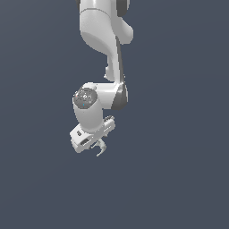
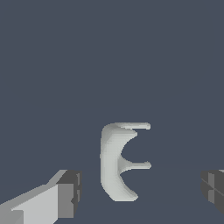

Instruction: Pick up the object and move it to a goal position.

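Note:
The object [image 2: 114, 162] is a small pale grey-white curved piece with short prongs, lying on the dark grey floor. In the wrist view it sits between my two fingers, nearer one finger [image 2: 68, 194] than the other [image 2: 213, 189], and touches neither. My gripper [image 2: 140, 192] is open. In the exterior view the gripper [image 1: 95, 145] hangs low under the white arm, and the object [image 1: 102, 148] shows just below the hand. The fingertips are hard to make out in that view.
A plain dark grey surface [image 1: 179, 179] fills both views. The white arm [image 1: 105, 40] reaches down from the exterior view's top. No goal marker shows.

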Motion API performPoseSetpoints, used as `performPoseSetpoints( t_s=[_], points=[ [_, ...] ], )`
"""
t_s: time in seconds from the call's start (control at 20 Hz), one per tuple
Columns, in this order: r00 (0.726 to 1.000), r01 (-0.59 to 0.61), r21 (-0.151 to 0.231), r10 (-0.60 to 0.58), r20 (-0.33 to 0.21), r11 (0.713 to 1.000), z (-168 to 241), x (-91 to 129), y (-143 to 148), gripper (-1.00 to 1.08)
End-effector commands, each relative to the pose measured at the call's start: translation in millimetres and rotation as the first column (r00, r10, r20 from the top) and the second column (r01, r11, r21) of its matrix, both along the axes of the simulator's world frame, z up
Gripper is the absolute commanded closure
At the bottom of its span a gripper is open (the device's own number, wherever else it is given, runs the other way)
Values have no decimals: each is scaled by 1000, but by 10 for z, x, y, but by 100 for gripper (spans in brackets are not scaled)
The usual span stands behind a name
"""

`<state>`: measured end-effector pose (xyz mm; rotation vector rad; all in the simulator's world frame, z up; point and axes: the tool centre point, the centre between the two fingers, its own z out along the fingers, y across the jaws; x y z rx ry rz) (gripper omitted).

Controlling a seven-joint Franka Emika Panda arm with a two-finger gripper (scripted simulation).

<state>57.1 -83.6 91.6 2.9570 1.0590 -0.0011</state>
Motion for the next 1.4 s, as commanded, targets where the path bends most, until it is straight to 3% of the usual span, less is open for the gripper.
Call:
performPoseSetpoints(
  t_s=[0.0,1.0,1.05,1.35],
  points=[
    [1000,-10,1,10,0,1000,-12,7,-9,-92],
    [1000,-10,1,10,0,1000,-513,7,-9,-92],
    [1000,-10,1,10,0,1000,-513,7,-9,108],
    [1000,-10,1,10,0,1000,-513,7,-9,108]
  ],
)
